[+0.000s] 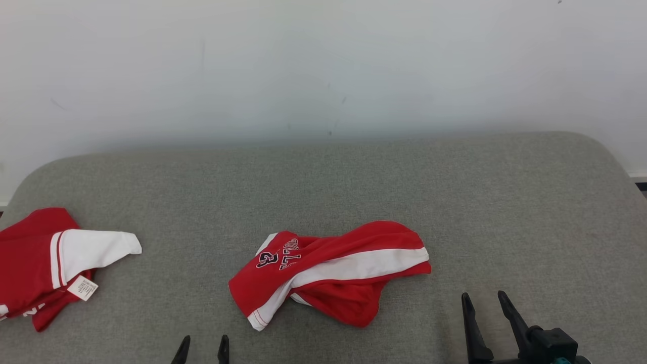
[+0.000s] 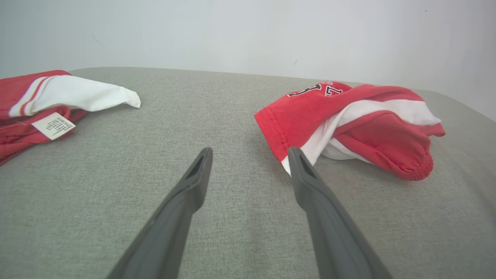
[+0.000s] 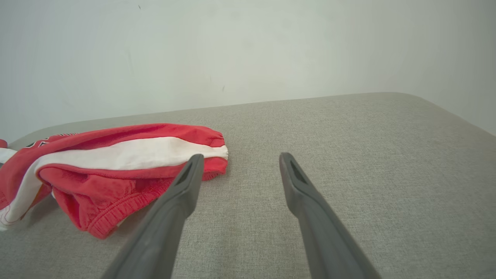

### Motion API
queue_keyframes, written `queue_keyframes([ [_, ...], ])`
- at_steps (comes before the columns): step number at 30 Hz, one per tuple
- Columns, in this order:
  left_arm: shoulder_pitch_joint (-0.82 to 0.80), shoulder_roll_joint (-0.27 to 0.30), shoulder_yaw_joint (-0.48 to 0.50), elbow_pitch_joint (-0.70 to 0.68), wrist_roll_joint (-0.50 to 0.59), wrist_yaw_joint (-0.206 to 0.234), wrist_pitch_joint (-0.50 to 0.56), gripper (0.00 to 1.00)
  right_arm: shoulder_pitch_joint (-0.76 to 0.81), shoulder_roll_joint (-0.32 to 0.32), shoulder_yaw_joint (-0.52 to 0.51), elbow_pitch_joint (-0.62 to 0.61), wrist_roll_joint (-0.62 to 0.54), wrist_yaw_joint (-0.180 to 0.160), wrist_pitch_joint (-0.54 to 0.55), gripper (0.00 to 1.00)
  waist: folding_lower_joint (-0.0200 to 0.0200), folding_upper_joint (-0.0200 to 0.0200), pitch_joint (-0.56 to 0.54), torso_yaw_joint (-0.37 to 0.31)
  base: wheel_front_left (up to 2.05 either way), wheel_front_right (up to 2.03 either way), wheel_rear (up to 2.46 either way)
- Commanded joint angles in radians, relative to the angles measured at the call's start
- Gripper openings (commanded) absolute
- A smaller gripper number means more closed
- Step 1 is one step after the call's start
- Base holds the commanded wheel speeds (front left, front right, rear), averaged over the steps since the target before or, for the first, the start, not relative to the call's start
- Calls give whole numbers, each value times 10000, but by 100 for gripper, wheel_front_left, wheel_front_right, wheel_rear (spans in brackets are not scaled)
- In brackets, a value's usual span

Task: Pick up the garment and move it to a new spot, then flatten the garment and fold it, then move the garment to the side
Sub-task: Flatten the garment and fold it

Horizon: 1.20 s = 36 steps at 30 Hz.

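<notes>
A crumpled red garment [image 1: 328, 273] with a white stripe and dark lettering lies in the middle of the grey padded surface; it looks like a pair of shorts. The left wrist view shows the garment [image 2: 348, 124] at upper right, the right wrist view has the garment [image 3: 108, 170] at left. My left gripper [image 1: 202, 346] stands open at the bottom edge, just short of the garment's near left corner; its fingers [image 2: 250, 155] hold nothing. My right gripper [image 1: 484, 301] is open too, off the garment's right end, and again in its own view [image 3: 240, 159].
A second red and white garment [image 1: 45, 263] with a small white label lies at the far left edge of the surface, also seen as that garment [image 2: 50, 100]. The grey surface [image 1: 505, 202] ends at a white wall behind, with rounded corners.
</notes>
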Motion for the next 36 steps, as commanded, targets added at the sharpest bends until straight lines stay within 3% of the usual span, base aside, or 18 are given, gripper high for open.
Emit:
queue_keyframes([
  [1, 11, -3, -98, -16, -192, -51, -34, 100, 12, 42, 55, 8, 50, -26, -5, 100, 1, 0, 98, 16, 0, 0, 0],
  [20, -1245, 5, -1275, 698, -2062, -249, -34, 100, -944, -404, 506, -135, 382, -26, -4, 100, 1, 0, 1935, -489, 0, 0, 0],
  [36, -1540, 6, -1319, 771, -2276, -258, -34, 100, -1178, -420, 518, -132, 398, -26, -5, 100, 1, 0, 2284, -559, 0, 0, 0],
])
